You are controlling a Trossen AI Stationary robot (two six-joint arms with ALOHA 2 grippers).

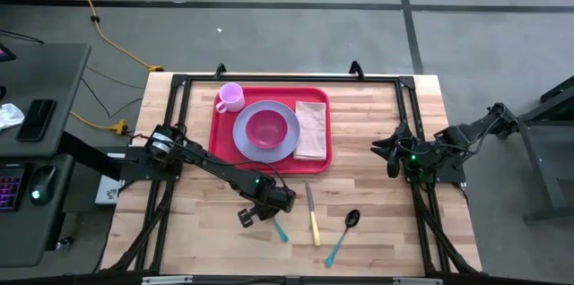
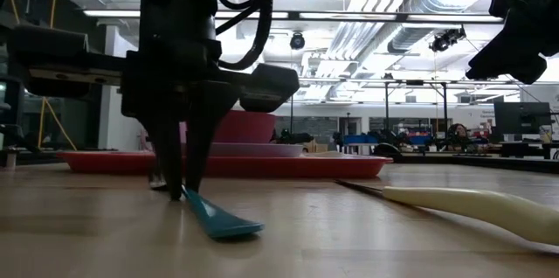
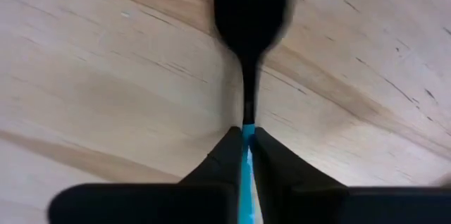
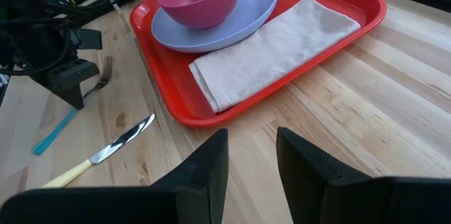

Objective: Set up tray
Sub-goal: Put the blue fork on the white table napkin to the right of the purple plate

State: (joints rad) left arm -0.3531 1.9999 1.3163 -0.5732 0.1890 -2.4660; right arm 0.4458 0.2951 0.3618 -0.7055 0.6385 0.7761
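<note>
The red tray [image 1: 216, 131] holds a pink cup [image 1: 230, 97], a lavender plate [image 1: 244, 133] with a pink bowl [image 1: 266, 128], and a folded napkin [image 1: 312, 130]. A teal-handled fork [image 1: 280, 229] lies on the wood near the table's near edge, left of a cream-handled knife [image 1: 313, 218] and a teal-handled spoon [image 1: 344, 233]. My left gripper [image 1: 258, 215] stands over the fork, shut on it. My right gripper [image 1: 392, 156] waits open at the table's right side, right of the tray, touching nothing. My left gripper [image 3: 246, 131] pinches the fork's teal handle [image 3: 246, 155] near its metal neck [image 3: 247, 97], between the two fingers. The fingers [image 2: 194, 160] come from above, pointing down, across the handle. The handle's free end [image 2: 229, 225] rests on the table.
Bare wood lies between the tray's near rim [image 4: 184, 115] and the cutlery. The knife [image 4: 106, 152] lies close to the right of the fork [image 4: 104, 69]. A black frame [image 1: 179, 83] borders the table. A desk with a keyboard and a phone stands beyond the left edge.
</note>
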